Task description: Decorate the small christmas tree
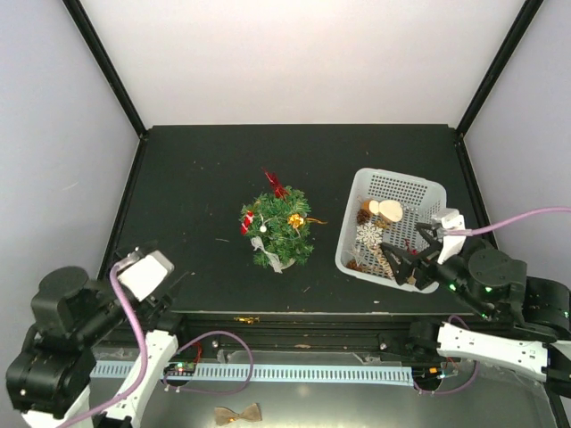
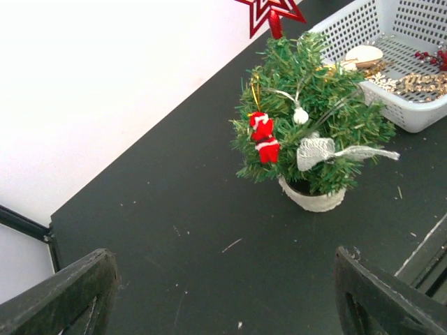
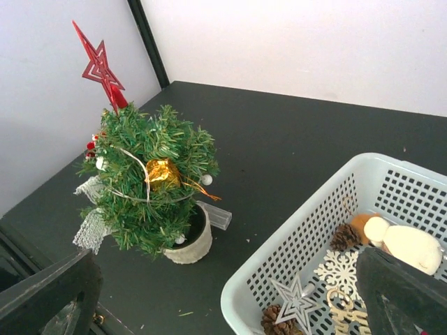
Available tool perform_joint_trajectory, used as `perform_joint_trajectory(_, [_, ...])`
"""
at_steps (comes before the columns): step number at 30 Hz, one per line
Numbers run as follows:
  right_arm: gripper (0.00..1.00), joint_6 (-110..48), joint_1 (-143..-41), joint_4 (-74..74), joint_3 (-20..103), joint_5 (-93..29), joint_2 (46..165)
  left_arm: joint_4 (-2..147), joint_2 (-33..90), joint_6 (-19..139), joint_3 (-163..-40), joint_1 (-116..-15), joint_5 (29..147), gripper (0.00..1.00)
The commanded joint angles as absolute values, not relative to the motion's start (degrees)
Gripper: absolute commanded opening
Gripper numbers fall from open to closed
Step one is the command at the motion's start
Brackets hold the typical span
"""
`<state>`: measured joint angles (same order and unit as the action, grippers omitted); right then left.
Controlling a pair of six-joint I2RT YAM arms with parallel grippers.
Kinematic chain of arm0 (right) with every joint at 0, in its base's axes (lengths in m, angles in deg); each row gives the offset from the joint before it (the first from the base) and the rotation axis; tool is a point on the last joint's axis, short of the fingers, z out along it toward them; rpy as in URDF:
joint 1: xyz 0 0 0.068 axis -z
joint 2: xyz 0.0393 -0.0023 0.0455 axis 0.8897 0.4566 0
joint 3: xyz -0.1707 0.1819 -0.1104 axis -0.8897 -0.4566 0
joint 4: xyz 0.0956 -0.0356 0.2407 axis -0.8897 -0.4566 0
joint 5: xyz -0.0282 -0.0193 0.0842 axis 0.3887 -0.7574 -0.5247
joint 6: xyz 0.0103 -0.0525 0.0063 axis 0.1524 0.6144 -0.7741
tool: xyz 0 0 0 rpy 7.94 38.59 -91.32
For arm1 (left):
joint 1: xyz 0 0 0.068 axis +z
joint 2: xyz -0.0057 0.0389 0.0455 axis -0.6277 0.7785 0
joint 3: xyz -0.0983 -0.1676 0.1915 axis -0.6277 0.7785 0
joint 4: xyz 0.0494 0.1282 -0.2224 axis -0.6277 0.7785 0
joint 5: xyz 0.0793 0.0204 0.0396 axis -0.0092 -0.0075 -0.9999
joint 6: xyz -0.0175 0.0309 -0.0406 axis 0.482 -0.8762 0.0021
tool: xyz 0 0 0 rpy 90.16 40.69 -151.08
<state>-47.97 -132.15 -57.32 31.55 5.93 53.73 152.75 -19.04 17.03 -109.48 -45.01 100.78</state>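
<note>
We see the small christmas tree [image 1: 278, 227] upright on its white base near the middle of the black table [image 1: 196, 178], just left of the white mesh basket [image 1: 355, 223]. It carries 1 red star [image 3: 98, 66] and 1 gold ornament [image 3: 162, 171]. Our left gripper [image 2: 223, 307] hangs wide apart and empty at the near left edge, well apart from the tree. Our right gripper [image 1: 401, 260] gapes fully, holding nothing, over the basket's near end.

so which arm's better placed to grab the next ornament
Probably the right arm: its jaws stand open over the white basket. The left arm sits at the near left edge, left of the small christmas tree.
</note>
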Motion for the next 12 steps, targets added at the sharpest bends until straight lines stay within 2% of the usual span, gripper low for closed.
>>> perform_joint_trajectory(1, [1.00, -50.3, -132.0, -59.8, 31.7, 7.1, 51.8, 160.6, -22.3, 19.6, -112.0, -46.9, 96.1, 0.85])
perform_joint_trajectory(12, [1.00, -49.3, -132.0, -58.0, 31.2, 5.8, 54.2, 161.4, -23.8, 20.1, -112.0, -47.1, 97.6, 0.85])
